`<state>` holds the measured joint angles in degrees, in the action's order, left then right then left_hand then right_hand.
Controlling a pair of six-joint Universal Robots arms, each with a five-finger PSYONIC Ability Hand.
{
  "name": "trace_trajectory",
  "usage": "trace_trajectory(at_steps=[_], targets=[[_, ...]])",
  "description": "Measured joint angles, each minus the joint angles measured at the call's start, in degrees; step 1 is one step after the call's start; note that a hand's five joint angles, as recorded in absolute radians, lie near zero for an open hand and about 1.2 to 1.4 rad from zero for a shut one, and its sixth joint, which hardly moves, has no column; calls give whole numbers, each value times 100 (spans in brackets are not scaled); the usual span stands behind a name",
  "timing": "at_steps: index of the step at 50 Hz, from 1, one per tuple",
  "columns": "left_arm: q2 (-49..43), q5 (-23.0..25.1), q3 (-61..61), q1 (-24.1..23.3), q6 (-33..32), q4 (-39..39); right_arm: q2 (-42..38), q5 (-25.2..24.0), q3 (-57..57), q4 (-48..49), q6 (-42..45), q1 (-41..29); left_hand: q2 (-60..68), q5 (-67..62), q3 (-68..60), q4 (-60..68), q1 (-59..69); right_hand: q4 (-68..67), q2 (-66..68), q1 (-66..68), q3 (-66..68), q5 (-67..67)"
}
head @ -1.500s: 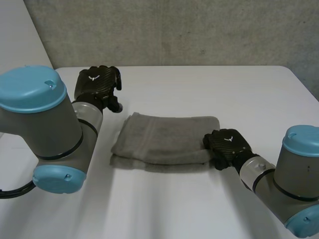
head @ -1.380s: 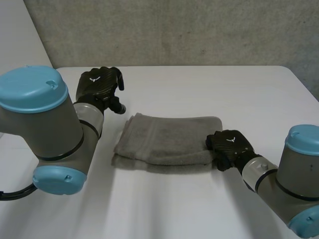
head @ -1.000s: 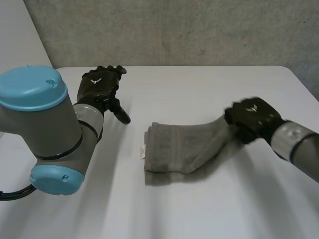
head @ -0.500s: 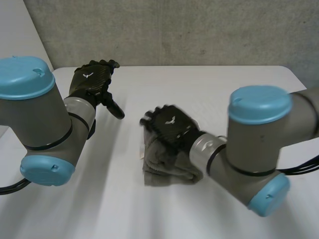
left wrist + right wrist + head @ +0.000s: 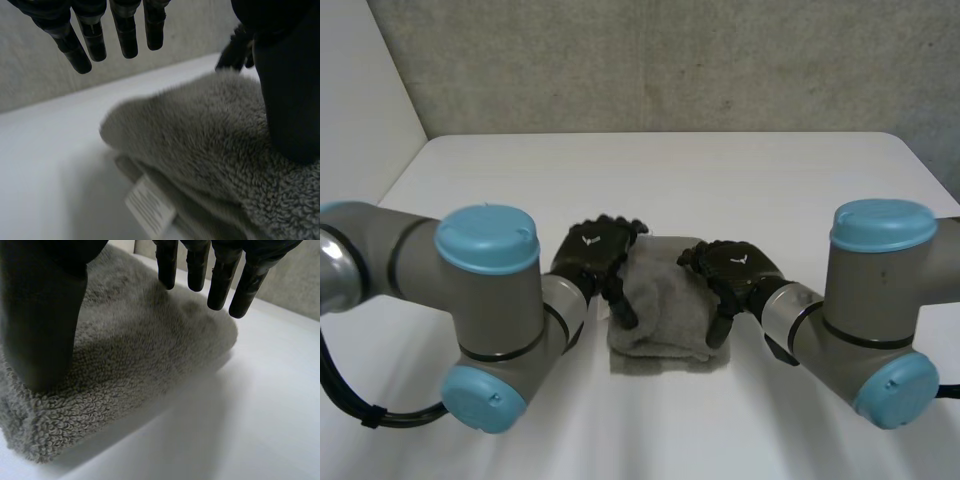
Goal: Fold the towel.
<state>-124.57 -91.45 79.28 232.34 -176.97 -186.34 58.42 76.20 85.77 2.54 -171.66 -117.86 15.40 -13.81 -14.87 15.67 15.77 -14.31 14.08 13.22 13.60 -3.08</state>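
The grey towel (image 5: pixel 660 312) lies folded into a small thick bundle at the middle of the white table (image 5: pixel 780 180). My left hand (image 5: pixel 594 252) rests at its left edge and my right hand (image 5: pixel 734 270) at its right edge. Both hands are open. In the left wrist view the left hand (image 5: pixel 91 31) holds its fingers straight above the towel (image 5: pixel 200 150), and its thumb presses down on the pile. A white label (image 5: pixel 150 207) sticks out of the fold below. In the right wrist view the right hand (image 5: pixel 220 275) hovers with straight fingers over the towel (image 5: pixel 135 350), thumb resting on it.
A grey wall runs behind the table's far edge. Bare white tabletop (image 5: pixel 650 430) surrounds the towel on all sides. Both arms bend in close on either side of the bundle.
The right hand carried the towel's right end over to the left, doubling it, then let go. The left hand came in from the far left to the towel's left edge.
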Motion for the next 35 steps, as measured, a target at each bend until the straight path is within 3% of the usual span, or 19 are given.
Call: trace_trajectory(at_steps=[11,16,26,35], targets=[[-151,-20,46,19,-423,287,-330,212,-231,89,10,-26,0,0,0,0,0,0,0,-2,0,0],[356,-16,1,42,-441,426,232,466,-257,85,-18,-9,-1,11,0,0,0,0,0,-2,0,0],[1901,-37,-477,349,-163,1161,2137,1315,-486,-76,-263,147,-1,11,0,0,0,0,0,-3,0,0],[2299,-42,-809,817,201,1860,2494,1646,-784,-642,-251,443,-1,13,0,0,0,0,0,-4,0,1]])
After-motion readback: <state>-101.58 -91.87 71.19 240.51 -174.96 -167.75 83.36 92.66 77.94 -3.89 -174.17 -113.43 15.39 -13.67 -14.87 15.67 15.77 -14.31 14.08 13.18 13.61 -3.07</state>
